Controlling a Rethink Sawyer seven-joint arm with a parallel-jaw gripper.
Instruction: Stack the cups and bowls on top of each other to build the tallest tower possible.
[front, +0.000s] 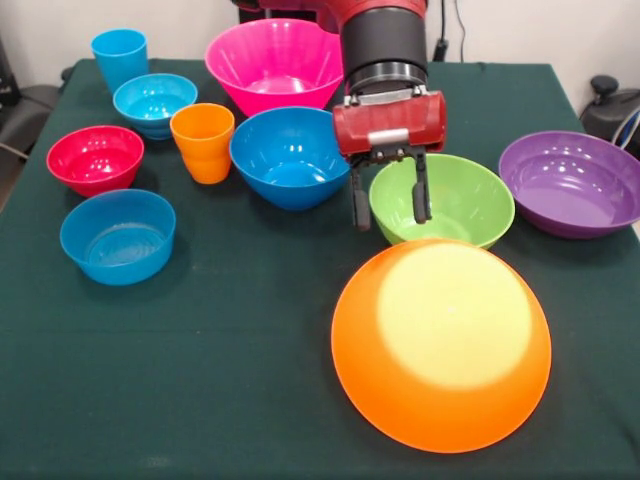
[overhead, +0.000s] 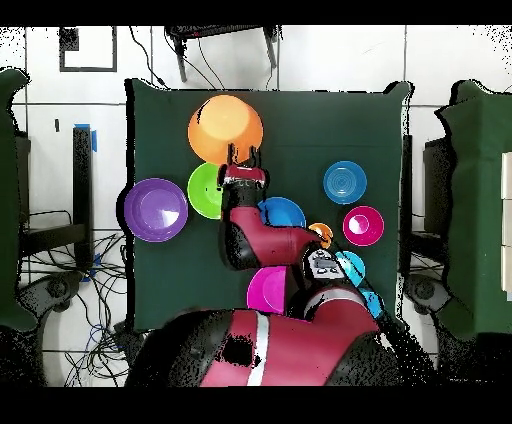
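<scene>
Upside down, orange bowl (front: 441, 345) lies before the upright green bowl (front: 455, 200).

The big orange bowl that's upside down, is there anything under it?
Cannot tell. The orange bowl lies rim down on the green cloth, so its dome hides whatever might be beneath. Nothing rests on top; the open gripper hangs behind it, by the green bowl.

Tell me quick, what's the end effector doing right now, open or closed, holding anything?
End effector: open, holding nothing, hanging over the green bowl.
</scene>
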